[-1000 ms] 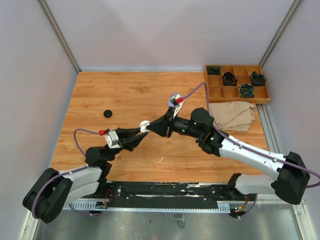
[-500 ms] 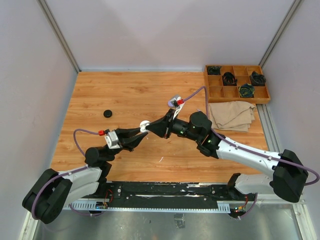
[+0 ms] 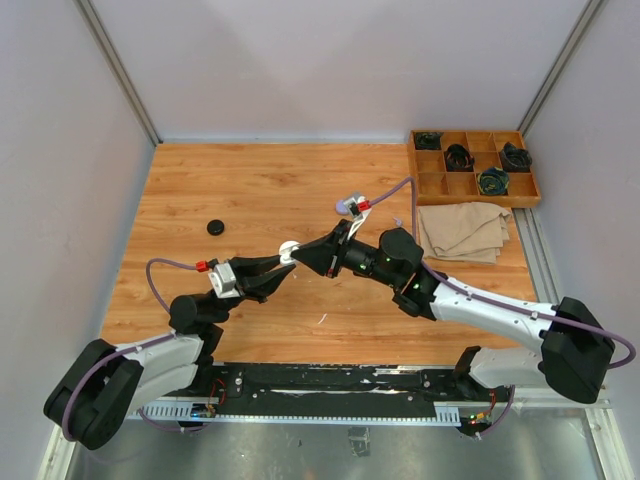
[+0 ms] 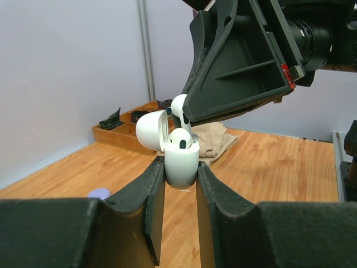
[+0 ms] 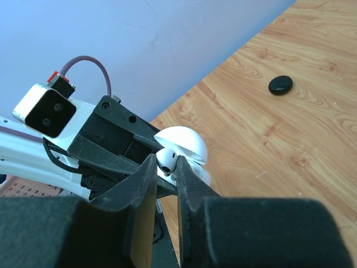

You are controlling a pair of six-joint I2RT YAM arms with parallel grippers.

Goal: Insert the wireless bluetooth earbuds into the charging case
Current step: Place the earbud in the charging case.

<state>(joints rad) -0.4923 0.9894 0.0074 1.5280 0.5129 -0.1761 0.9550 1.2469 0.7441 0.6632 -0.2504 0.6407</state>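
Observation:
My left gripper (image 4: 181,170) is shut on the body of a white charging case (image 4: 181,163), held upright above the table with its lid (image 4: 150,129) hinged open. One white earbud (image 4: 182,140) sits in the case. My right gripper (image 5: 165,162) is shut on a second white earbud (image 5: 167,158), whose head shows between the fingers just above the open case (image 5: 187,146). In the top view both grippers meet tip to tip at the case (image 3: 289,250), left gripper (image 3: 278,264) below-left, right gripper (image 3: 300,256) from the right.
A small black round case (image 3: 215,227) lies on the wooden table at the left. A lilac object (image 4: 99,193) lies on the table near the far middle. A compartmented wooden tray (image 3: 412,170) with dark items stands at the back right, a folded beige cloth (image 3: 462,230) beside it.
The right arm's wrist and elbow have shifted slightly left and toward the near edge; its fingertips stay at the case. The left arm has not moved.

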